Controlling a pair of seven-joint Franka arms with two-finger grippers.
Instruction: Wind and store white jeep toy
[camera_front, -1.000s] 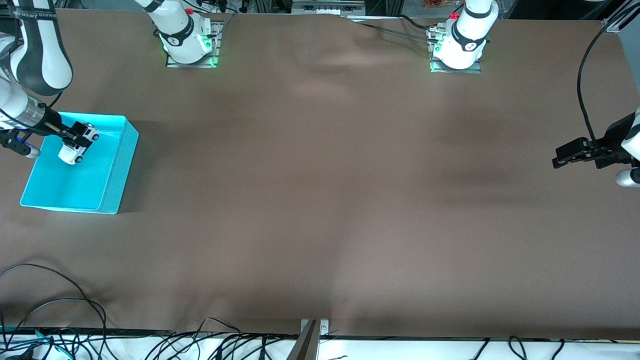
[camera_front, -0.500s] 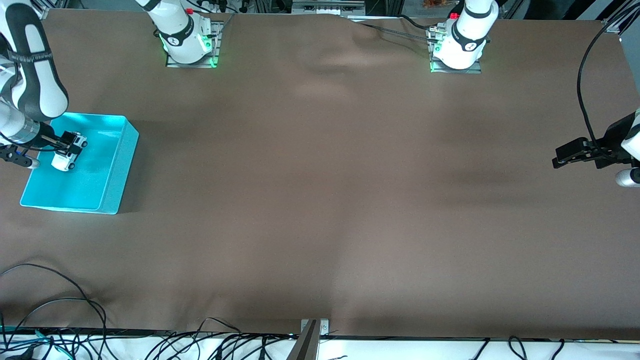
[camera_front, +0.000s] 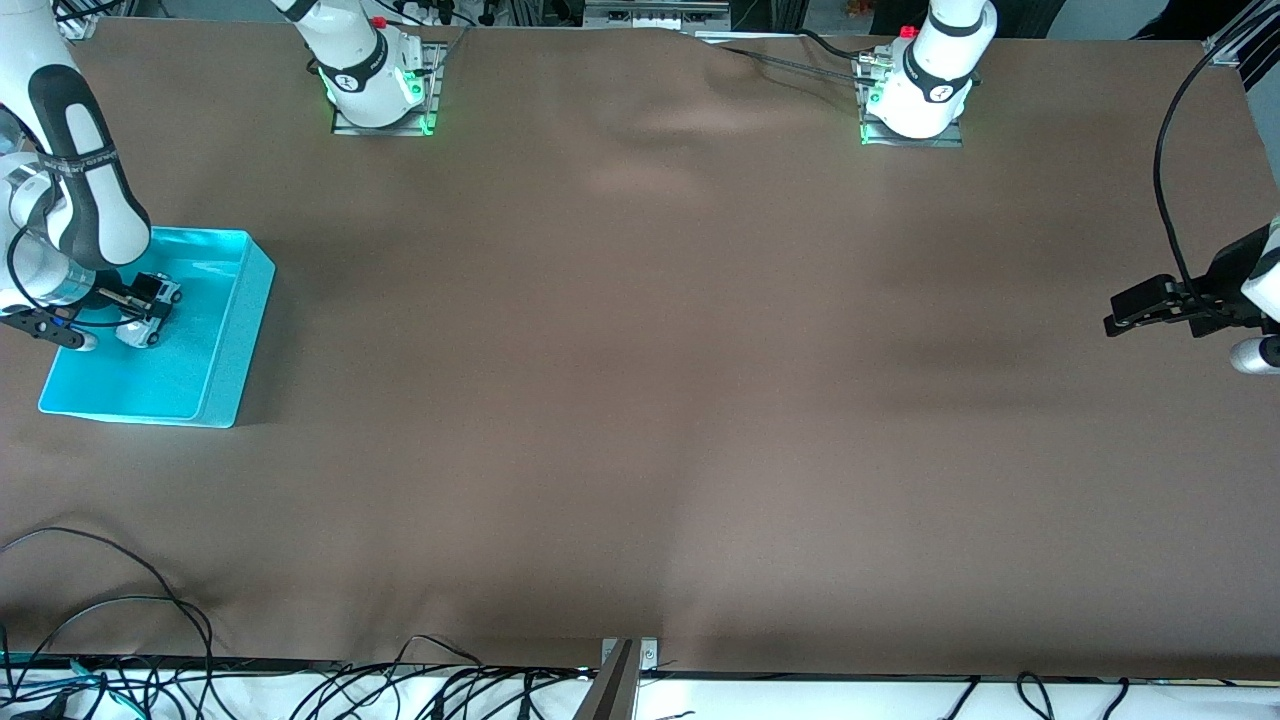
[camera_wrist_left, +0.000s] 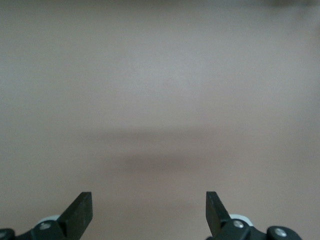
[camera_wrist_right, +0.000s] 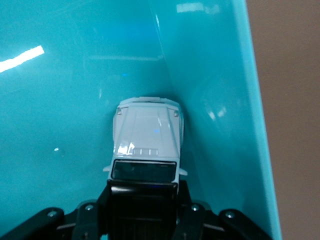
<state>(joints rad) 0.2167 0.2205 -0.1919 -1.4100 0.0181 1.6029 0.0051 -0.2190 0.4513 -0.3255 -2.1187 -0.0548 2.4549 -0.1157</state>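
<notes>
Right end effector (camera_front: 140, 305) reaches down into turquoise bin (camera_front: 225, 340) at right arm's end of tabletop (camera_front: 640, 400), clamped on white jeep toy (camera_wrist_right: 146, 142). Left end effector (camera_front: 1135, 310) waits over its own end, fingers wide apart.

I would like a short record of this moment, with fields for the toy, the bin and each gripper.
toy: white jeep toy, inside the bin, by one wall
bin: turquoise bin, at the right arm's end of the table
right gripper: right gripper, in the bin, fingers shut on the toy
left gripper: left gripper, waits over bare table, fingers open
</notes>
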